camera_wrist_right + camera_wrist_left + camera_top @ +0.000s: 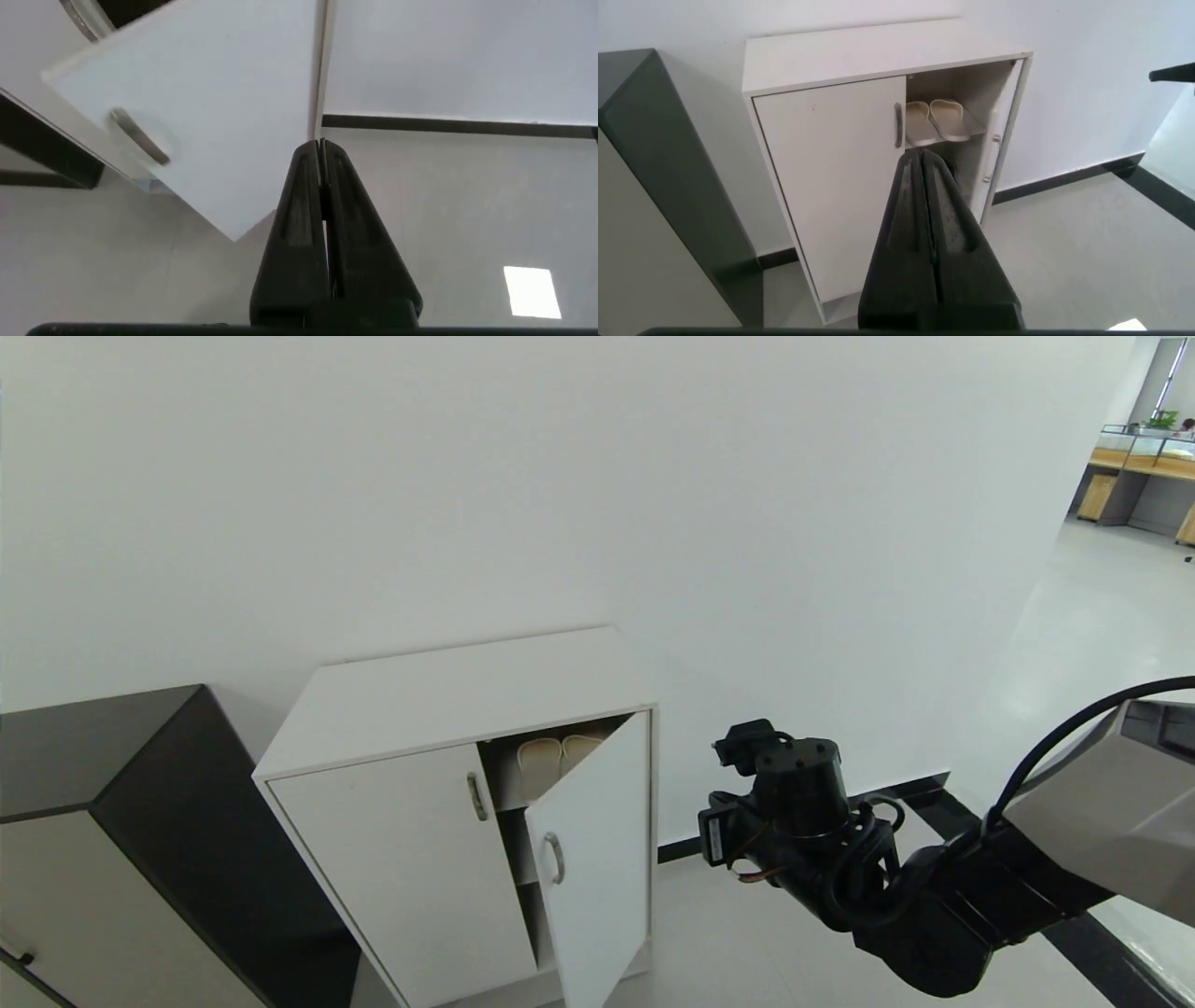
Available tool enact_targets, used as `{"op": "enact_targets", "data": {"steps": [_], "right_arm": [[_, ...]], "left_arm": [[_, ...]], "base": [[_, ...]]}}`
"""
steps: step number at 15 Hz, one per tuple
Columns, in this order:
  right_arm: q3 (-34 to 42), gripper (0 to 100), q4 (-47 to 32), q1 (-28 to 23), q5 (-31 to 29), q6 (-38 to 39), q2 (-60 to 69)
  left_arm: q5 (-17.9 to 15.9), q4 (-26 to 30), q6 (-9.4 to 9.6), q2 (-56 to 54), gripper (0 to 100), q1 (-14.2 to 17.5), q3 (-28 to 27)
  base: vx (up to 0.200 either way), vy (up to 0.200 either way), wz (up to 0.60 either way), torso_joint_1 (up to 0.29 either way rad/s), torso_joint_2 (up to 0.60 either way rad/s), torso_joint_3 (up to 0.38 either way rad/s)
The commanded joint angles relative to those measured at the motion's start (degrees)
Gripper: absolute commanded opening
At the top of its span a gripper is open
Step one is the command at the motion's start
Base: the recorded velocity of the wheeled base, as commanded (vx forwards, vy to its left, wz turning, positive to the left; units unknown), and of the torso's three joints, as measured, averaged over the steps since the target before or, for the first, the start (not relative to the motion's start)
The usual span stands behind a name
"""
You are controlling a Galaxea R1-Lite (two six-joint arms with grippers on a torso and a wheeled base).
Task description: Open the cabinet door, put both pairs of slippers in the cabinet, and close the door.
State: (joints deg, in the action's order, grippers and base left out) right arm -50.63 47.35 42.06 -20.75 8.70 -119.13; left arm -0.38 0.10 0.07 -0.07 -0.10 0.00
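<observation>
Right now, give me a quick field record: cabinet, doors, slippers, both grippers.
cabinet: white two-door cabinet, upright
left door: closed
right door: partly open
slippers: one beige pair side by side on the top shelf
left gripper: shut, empty, in front of the cabinet, apart from it
right gripper: shut, empty, by the right door's hinge side; contact unclear

The right door (pixel 593 859) hides part of the 2 slippers (pixel 540 761), and its lower corner is cut off.
</observation>
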Motion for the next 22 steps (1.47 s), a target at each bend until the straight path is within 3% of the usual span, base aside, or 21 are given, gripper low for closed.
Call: {"op": "enact_targets", "data": {"steps": [1, 6, 15, 17, 22], "right_arm": [[0.1, 0, 0.0, 0.0, 0.0, 0.0, -0.1], [1.0, 0, 0.6, 0.1, 0.1, 0.0, -0.7], [5.3, 0, 4.3, 0.2, 2.4, -1.8, -2.3], [8.1, 0, 9.7, 0.2, 5.5, -2.0, -3.9], [19.8, 0, 37.4, -2.9, 18.7, -10.0, -14.9]], "left_arm": [[-0.1, 0.0, 0.01, 0.1, 0, 0.0, 0.0], [0.0, 0.0, 0.01, 0.1, 0, 0.0, 0.0], [0.0, 0.0, 0.01, 0.1, 0, 0.0, 0.0], [0.0, 0.0, 0.01, 0.1, 0, 0.0, -0.1], [0.0, 0.0, 0.01, 0.1, 0, 0.0, 0.0]], "base": [[0.0, 0.0, 0.6, 0.002, 0.01, 0.002], [0.0, 0.0, 0.6, 0.005, 0.01, 0.001], [0.0, 0.0, 0.0, 0.0, 0.0, 0.0], [0.0, 0.0, 0.0, 0.0, 0.0, 0.0], [0.0, 0.0, 0.0, 0.0, 0.0, 0.0]]}}
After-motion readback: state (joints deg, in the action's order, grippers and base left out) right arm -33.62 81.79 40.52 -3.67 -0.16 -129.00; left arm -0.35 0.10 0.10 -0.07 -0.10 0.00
